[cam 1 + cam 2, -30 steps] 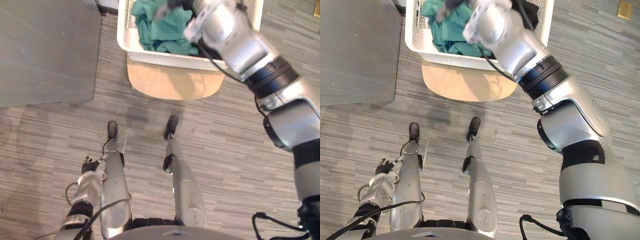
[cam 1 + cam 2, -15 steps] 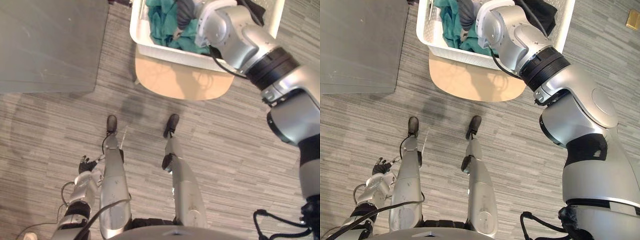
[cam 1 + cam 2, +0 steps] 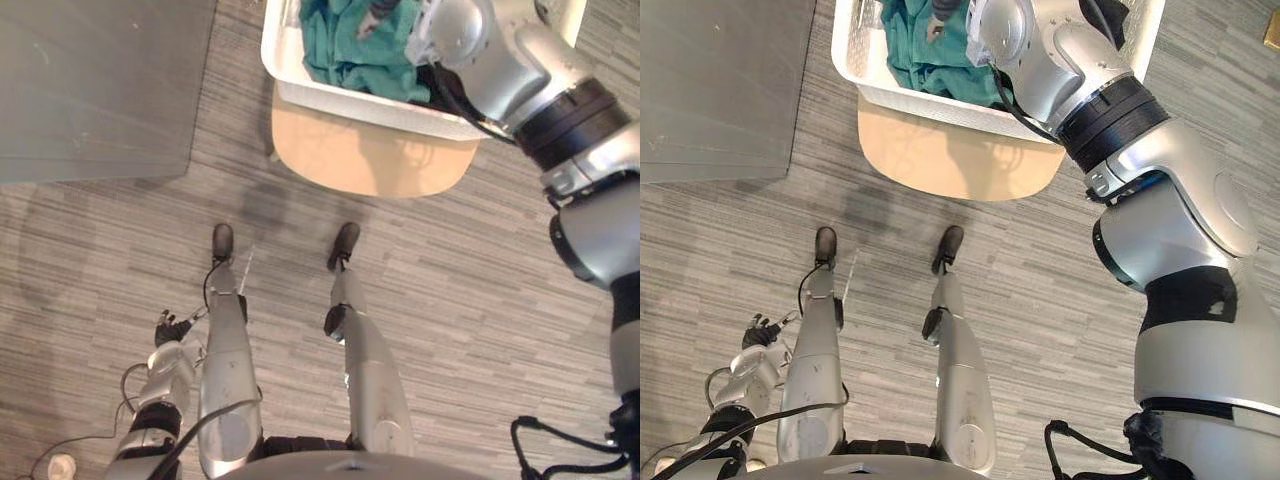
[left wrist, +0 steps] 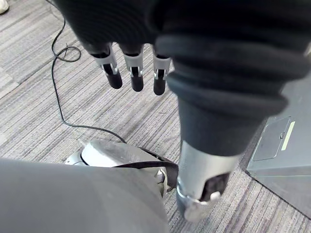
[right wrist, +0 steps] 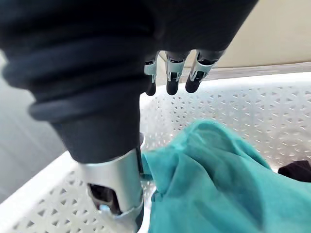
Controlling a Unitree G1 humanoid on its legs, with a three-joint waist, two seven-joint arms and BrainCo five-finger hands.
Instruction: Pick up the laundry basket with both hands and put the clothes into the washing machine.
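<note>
Grey, finely striped carpet floor spreads below me, with a big flat matte grey panel off to my left front. Ahead stands the white plastic laundry basket, its walls pierced with a small lattice pattern and its rim smooth and rounded. Its near wall runs crosswise before me, the left end slanting farther away. It sits on a pale wooden stool top with rounded corners, which juts out towards me from under the basket. Inside lie crumpled teal clothes, soft and folded over themselves, filling the left part, and a dark garment lies beside them on the right. My right hand is inside the basket just over the teal heap, fingers straight and loose, clasping nothing, the thumb low beside the cloth. My left hand hangs down by my left leg over the carpet, fingers relaxed and empty
</note>
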